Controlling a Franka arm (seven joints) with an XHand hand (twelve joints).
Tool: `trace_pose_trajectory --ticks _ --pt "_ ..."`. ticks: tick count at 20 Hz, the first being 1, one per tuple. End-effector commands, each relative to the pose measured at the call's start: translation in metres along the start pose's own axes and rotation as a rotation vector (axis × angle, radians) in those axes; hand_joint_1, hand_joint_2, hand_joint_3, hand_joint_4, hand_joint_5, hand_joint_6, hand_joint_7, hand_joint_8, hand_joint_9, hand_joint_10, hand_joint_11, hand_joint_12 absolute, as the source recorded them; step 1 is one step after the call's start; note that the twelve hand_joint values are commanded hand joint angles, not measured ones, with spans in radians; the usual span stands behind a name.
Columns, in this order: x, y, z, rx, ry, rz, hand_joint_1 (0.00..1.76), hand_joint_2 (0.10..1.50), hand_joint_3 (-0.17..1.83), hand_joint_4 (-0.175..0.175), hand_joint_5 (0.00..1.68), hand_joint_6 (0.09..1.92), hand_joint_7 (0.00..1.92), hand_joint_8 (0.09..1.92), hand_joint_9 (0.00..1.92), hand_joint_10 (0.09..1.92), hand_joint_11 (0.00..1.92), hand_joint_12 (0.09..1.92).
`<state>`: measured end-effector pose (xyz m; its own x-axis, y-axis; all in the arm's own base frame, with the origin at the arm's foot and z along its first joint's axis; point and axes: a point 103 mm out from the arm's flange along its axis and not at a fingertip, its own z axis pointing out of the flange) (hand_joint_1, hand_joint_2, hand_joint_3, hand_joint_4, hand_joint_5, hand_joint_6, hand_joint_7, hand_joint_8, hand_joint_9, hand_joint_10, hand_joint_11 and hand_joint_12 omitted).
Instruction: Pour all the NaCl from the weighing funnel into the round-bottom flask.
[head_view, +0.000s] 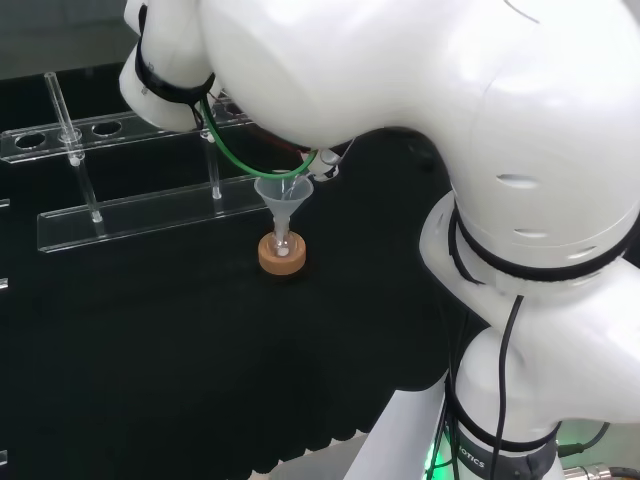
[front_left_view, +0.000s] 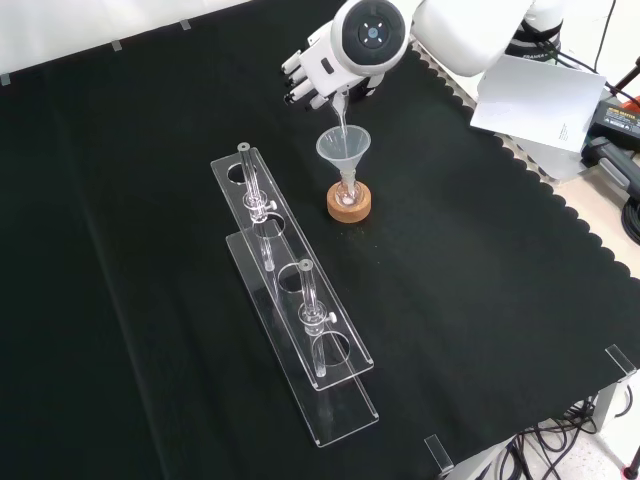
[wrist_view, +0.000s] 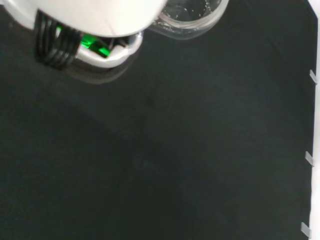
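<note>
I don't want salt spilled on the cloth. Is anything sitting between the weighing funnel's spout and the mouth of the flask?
Nothing blocks the way. A clear funnel sits in the flask's neck above the cork ring, and the weighing funnel held by the hand points down into its cone. The flask's mouth itself is hard to see.

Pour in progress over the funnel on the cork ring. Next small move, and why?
Probably hold position and tilt a little more. The hand has the weighing funnel's spout pointing down into the clear funnel on the flask in the cork ring, so alignment looks right; whether salt remains can't be told.
</note>
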<state>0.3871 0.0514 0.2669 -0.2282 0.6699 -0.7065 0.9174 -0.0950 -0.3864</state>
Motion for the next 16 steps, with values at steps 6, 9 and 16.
trace_pose_trajectory --ticks 6,9,16 --pt "0.002 -0.002 -0.005 0.003 -0.093 0.017 1.12 0.58 0.86 0.175 1.21 0.89 0.49 0.7 0.83 0.42 0.71 1.11" --pt "0.004 -0.003 -0.008 0.002 -0.133 0.02 1.12 0.58 0.86 0.175 1.21 0.89 0.49 0.7 0.83 0.42 0.71 1.11" --pt "0.01 -0.006 -0.018 -0.012 -0.208 0.048 1.12 0.58 0.86 0.175 1.21 0.89 0.48 0.7 0.82 0.42 0.71 1.11"
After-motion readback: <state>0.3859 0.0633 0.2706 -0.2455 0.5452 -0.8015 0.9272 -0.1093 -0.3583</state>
